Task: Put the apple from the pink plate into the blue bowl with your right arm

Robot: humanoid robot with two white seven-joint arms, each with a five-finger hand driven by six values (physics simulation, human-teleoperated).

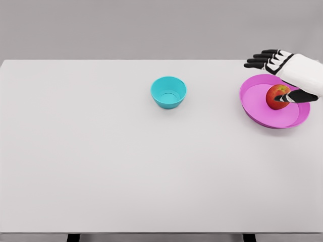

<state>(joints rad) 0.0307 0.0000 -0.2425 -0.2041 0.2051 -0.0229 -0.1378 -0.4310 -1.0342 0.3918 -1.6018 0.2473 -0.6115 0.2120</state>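
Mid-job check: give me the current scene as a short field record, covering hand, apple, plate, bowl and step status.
right hand: over the far right of the table, fingers spread, thumb reaching to the apple, not closed on it
left hand: not in view
apple: red, sitting in the pink plate
pink plate: near the table's right edge, partly under the right hand
blue bowl: near the table's centre, left of the plate, looks empty
table: white
step status: apple not yet grasped or moved

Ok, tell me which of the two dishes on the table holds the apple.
The pink plate at the right, under the right hand, holds the apple. The blue bowl near the middle is empty.
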